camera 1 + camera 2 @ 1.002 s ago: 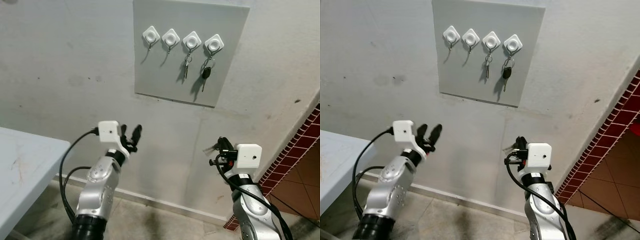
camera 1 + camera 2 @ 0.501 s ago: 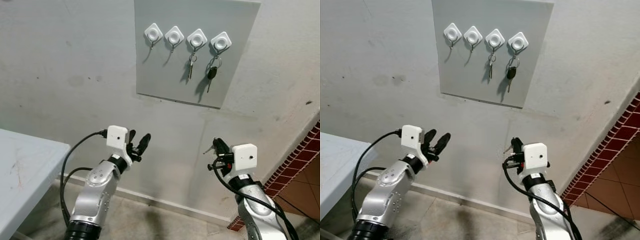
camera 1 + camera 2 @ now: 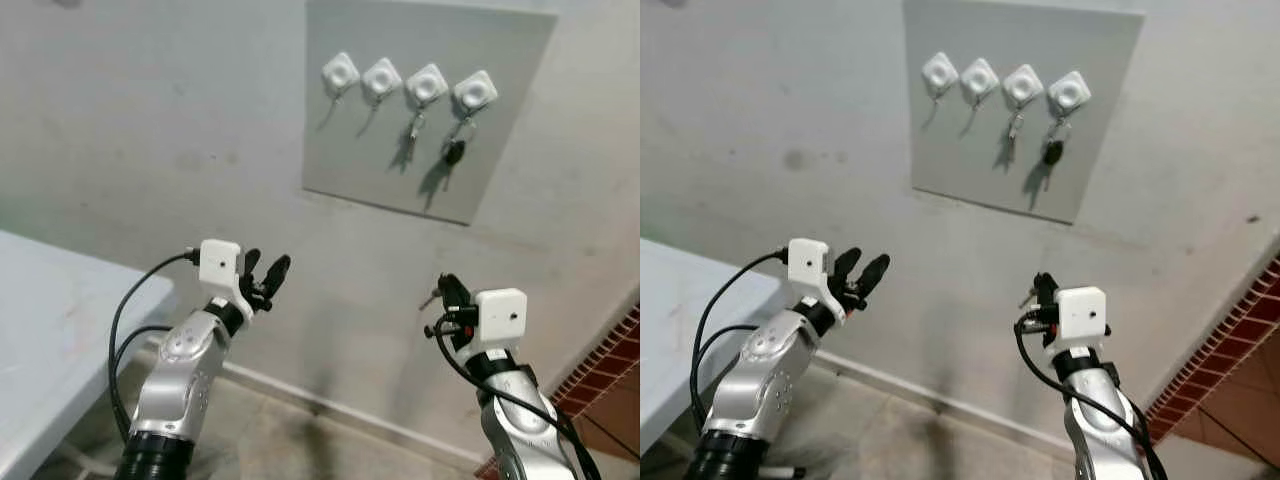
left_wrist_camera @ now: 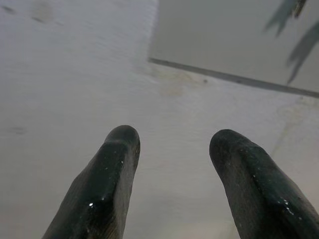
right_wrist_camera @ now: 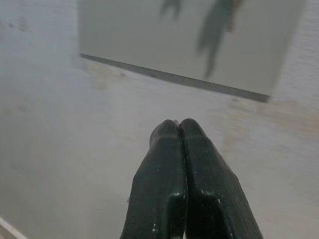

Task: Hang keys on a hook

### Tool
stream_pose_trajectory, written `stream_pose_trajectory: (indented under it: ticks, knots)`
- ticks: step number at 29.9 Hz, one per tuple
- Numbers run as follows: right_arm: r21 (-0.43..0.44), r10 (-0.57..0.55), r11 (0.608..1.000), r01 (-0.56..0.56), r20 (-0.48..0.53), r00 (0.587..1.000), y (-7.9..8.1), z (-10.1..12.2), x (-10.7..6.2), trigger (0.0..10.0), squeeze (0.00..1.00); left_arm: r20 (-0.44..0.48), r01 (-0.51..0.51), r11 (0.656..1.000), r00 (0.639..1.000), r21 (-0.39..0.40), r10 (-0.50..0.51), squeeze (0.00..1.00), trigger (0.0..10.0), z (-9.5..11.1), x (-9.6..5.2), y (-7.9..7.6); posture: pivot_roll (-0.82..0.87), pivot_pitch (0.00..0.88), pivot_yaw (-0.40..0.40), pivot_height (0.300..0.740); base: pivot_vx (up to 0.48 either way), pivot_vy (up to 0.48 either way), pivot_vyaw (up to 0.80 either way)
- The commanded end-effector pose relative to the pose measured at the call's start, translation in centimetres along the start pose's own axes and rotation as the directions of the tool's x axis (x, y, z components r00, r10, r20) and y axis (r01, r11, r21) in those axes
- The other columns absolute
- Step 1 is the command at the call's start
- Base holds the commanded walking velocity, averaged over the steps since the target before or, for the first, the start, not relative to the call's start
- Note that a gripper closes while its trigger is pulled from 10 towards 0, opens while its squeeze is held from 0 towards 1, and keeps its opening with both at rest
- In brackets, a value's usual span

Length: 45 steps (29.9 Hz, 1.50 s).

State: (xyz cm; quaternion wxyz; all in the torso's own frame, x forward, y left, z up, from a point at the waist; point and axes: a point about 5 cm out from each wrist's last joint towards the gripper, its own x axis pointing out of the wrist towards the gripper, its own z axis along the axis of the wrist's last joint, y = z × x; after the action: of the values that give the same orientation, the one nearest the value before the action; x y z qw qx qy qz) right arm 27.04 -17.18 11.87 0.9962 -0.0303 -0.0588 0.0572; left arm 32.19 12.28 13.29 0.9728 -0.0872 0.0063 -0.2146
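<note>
A grey board on the wall carries a row of white hooks. The two left hooks are bare. A silver key hangs from the third hook and a black-headed key from the fourth. My right gripper is held up below the board, well short of it, shut on a small metal key that sticks out beside the fingers. In the right wrist view its fingertips are pressed together. My left gripper is raised at the lower left of the board, open and holding nothing.
A pale table stands at the left by my left arm. A red tiled wall runs along the right side. The plaster wall meets the concrete floor at a skirting line below both arms.
The whole view has shifted, so the board now sits further right. Both arms hold much the same pose. The left gripper stays open and the right stays shut.
</note>
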Motion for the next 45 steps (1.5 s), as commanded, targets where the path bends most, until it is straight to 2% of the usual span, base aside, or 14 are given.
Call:
stream_pose_trajectory:
  ticks: [1,10,18,29,45]
  knots:
    - [0.019,0.013,1.0,-0.014,0.035,0.999,0.82,0.66,0.02,10.0,0.0,-0.006,-0.017,1.0,1.0,-0.002,0.017,0.0,10.0,0.12,-0.07,0.49,-0.08,0.0,0.016,0.74,0.0,0.368,0.0]
    - [0.029,0.006,1.0,-0.007,0.034,0.999,0.99,0.41,-0.29,10.0,0.0,-0.009,-0.015,1.0,1.0,-0.01,0.015,0.0,10.0,0.05,0.03,0.42,-0.08,0.0,0.014,0.74,0.0,0.399,0.0]
    - [0.035,0.006,0.999,-0.008,0.032,0.999,1.08,0.43,-0.41,10.0,0.0,-0.02,-0.046,0.999,0.999,-0.03,0.045,0.0,10.0,-0.15,0.19,0.33,-0.08,0.0,0.01,0.74,0.0,0.0,0.0]
    - [0.042,0.002,0.999,-0.003,0.035,0.999,1.1,0.54,-0.43,10.0,0.0,-0.013,-0.031,0.998,0.999,-0.055,0.031,0.0,10.0,-0.12,0.16,0.05,-0.08,0.0,0.01,0.74,0.0,0.0,0.0]
    - [0.048,0.003,0.999,-0.005,0.036,0.999,1.32,0.52,-0.5,10.0,0.0,-0.009,-0.01,0.999,1.0,-0.051,0.01,0.0,10.0,0.0,0.04,-0.18,-0.08,0.0,0.011,0.74,0.356,0.0,0.0]
